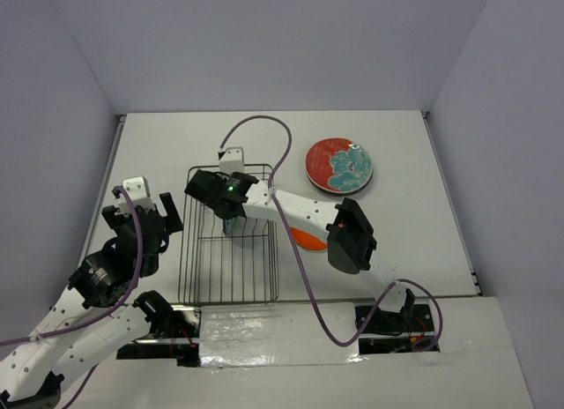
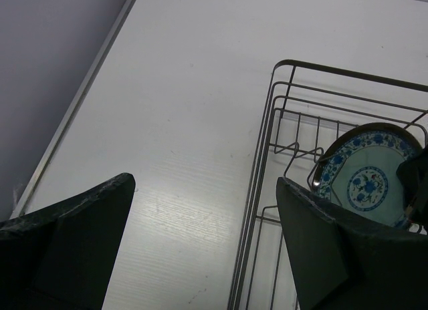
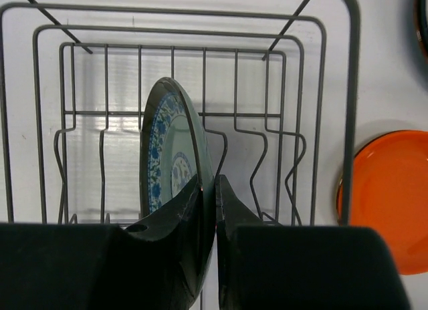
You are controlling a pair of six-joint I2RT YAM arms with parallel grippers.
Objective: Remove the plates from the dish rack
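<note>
Starting at the near edge: what is the left tool (image 2: 205, 183) doing? (Operator)

Its jaws stand wide apart and hold nothing. It hovers over bare desk (image 2: 187, 89), just beside the left wall of the dish rack (image 1: 189, 250). (Technician)

Next, the rack. Where is the work item? (Operator)

One floral plate (image 3: 170, 156), white with a blue pattern, stands on edge between the divider prongs in the far half of the rack. No other plate shows in the rack in these views. (Technician)

State of the right tool (image 3: 214, 183)? (Operator)

Clamped on that plate. The fingers pinch its upper rim, one on each face. (Technician)

How should the plate be expected to handle? (Operator)

It is probably glazed ceramic: rigid, brittle and slick, with moderate weight. A rim pinch gives a narrow contact, so the plate may pivot in the grip. The top of the rim, above the plate's centre, looks like the correct hold, since the weight then hangs below the fingers. Lift straight up until the lower edge clears the prongs, because contact with the wire could chip the rim. (Technician)

Beyond the rack? (Operator)

An orange plate (image 3: 391, 196) lies flat on the desk just right of the rack. A red plate (image 1: 339, 165) with teal flowers lies farther back. Both look unloaded. (Technician)
</note>
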